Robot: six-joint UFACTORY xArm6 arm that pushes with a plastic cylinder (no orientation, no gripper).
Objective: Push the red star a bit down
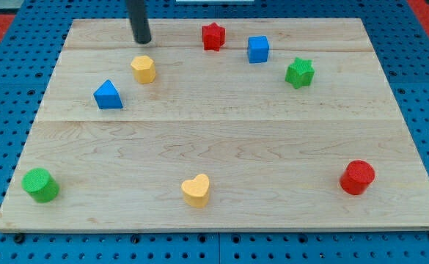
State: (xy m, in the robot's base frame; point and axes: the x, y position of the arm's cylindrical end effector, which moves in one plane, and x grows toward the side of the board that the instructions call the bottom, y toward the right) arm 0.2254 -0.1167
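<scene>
The red star (213, 36) lies near the view's top edge of the wooden board (221, 139), a little left of centre. My tip (142, 41) stands on the board well to the star's left, at about the same height, just above the yellow hexagon (144, 69). The tip touches no block.
A blue cube (258, 49) lies right of the red star, with a green star (299, 72) beyond it. A blue triangle (108, 95) is at the left. A green cylinder (40, 185), a yellow heart (196, 191) and a red cylinder (357, 177) lie along the bottom.
</scene>
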